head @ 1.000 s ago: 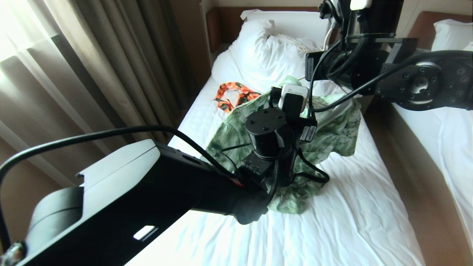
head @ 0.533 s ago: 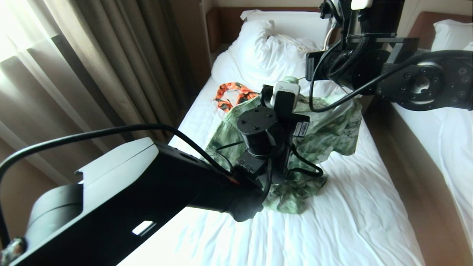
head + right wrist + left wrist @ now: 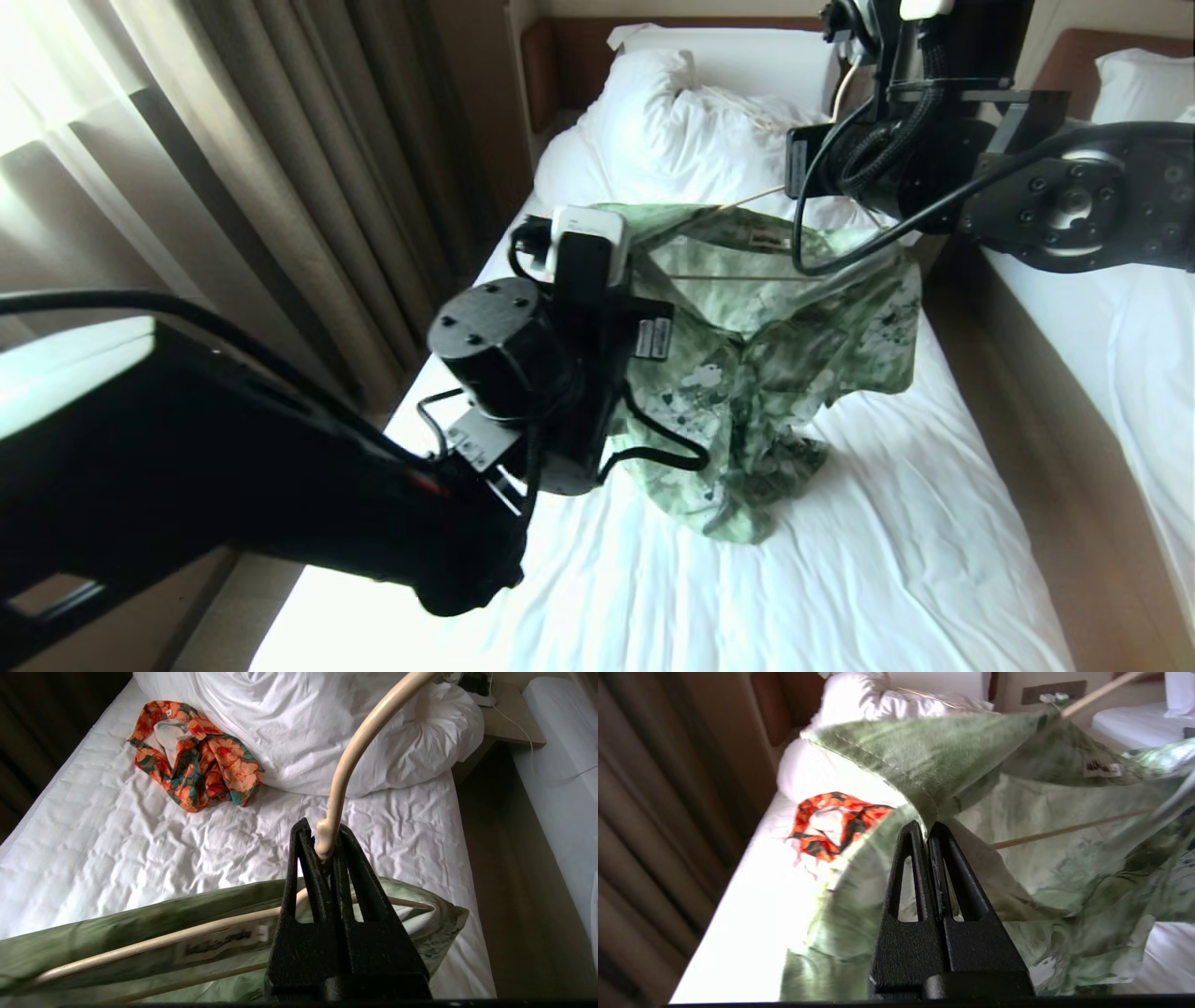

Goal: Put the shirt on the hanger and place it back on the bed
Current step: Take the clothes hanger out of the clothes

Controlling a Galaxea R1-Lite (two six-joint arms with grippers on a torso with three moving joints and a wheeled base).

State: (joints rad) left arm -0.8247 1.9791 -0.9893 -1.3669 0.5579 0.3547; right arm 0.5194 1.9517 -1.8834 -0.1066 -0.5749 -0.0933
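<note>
Shirt (image 3: 766, 355) half-draped on hanger (image 3: 345, 760), hem trailing on bed (image 3: 887, 560). We've got left tool (image 3: 927, 830) pinching collar edge, right tool (image 3: 322, 847) clamped on hook. Hanger bar runs sideways from left tool, so free shoulder goes over near end, probably.

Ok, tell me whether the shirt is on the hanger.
Partly on: the hanger sits inside the shirt, whose edge the left gripper pinches.
</note>
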